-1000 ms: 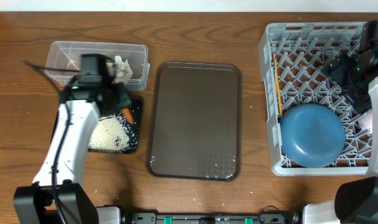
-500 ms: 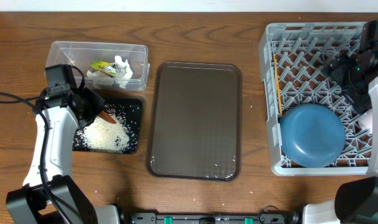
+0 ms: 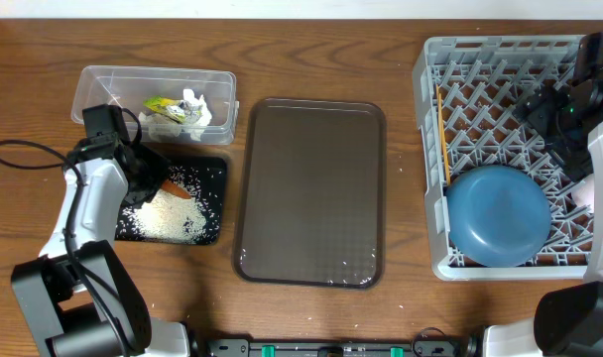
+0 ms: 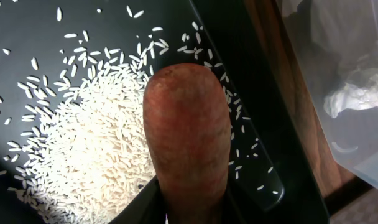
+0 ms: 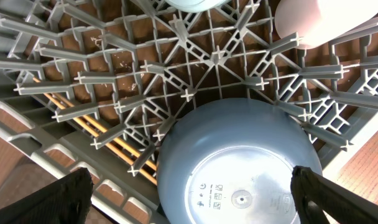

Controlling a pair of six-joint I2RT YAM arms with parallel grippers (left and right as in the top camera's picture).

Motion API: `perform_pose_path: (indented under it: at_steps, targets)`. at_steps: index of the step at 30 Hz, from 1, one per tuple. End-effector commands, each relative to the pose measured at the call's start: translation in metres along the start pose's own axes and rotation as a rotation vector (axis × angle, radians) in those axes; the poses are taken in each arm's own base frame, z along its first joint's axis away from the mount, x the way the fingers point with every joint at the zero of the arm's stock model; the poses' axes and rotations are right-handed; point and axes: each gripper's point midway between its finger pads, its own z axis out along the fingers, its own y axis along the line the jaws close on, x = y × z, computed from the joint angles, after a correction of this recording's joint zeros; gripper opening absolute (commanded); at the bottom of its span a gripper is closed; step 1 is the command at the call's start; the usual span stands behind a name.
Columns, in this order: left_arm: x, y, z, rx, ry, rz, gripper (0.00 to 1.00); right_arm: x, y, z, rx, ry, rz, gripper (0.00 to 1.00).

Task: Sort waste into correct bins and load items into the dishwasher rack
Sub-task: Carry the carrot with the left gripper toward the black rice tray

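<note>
Wherever visible — brown wood-grain table

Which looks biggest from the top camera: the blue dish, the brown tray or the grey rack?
Largest to smallest in the overhead view:
1. grey rack
2. brown tray
3. blue dish

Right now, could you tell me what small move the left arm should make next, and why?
Probably open the left gripper: it holds the carrot over the rice in the black tray, so letting go should drop it there.
</note>
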Motion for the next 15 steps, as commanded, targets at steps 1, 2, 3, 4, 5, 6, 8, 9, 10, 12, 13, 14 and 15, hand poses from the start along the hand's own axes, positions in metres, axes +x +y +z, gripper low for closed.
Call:
perform_pose_path:
  at_steps: [1,2,3,4,5,6,8,9,10,12,13,14,15]
  targets:
    - [0.0010,0.0058,0.0043,-0.017,0.002,-0.016,0.29,-0.0027,-0.0027,-0.0018,0.008,-0.014,-0.007,0.99]
    - [0.0010,0.0058,0.0043,-0.017,0.002,-0.016,0.29,-0.0027,-0.0027,-0.0018,0.008,-0.014,-0.007,0.99]
    - [0.0010,0.0058,0.0043,-0.017,0.002,-0.016,0.29,-0.0026,-0.0027,-0.0018,0.009,-0.014,-0.007,0.99]
    - [0.0011,0.0059,0.0043,-0.018,0.002,-0.016,0.29,-0.0026,-0.0027,-0.0018,0.009,-0.014,-0.007,0.99]
    - [0.0011,0.0059,0.0043,-0.018,0.002,-0.016,0.29,-0.0026,-0.0027,-0.0018,0.009,-0.014,-0.007,0.99]
    - [0.0011,0.0059,0.0043,-0.018,0.002,-0.016,0.29,-0.0026,-0.0027,-0.0018,0.009,-0.014,-0.007,0.99]
    - [0.0012,0.0059,0.0043,-0.018,0.003,-0.016,0.30,-0.0026,-0.0027,-0.0018,0.009,-0.014,-0.007,0.99]
    - [0.0013,0.0060,0.0043,-0.018,0.003,-0.016,0.30,-0.0027,-0.0027,-0.0018,0.008,-0.014,-0.007,0.99]
    - [0.0013,0.0060,0.0043,-0.018,0.003,-0.016,0.30,-0.0026,-0.0027,-0.0018,0.009,-0.014,-0.007,0.99]
    - [0.0013,0.0059,0.0043,-0.018,0.003,-0.012,0.30,-0.0026,-0.0027,-0.0018,0.009,-0.014,-0.007,0.99]
    - [0.0013,0.0060,0.0043,-0.018,0.003,-0.012,0.30,-0.0026,-0.0027,-0.0018,0.009,-0.014,-0.007,0.99]
    - [0.0015,0.0062,0.0042,-0.019,0.004,-0.012,0.31,-0.0026,-0.0027,-0.0018,0.009,-0.014,-0.007,0.99]
    - [0.0019,0.0065,0.0042,-0.020,0.006,-0.012,0.31,-0.0026,-0.0027,-0.0018,0.009,-0.014,-0.007,0.99]
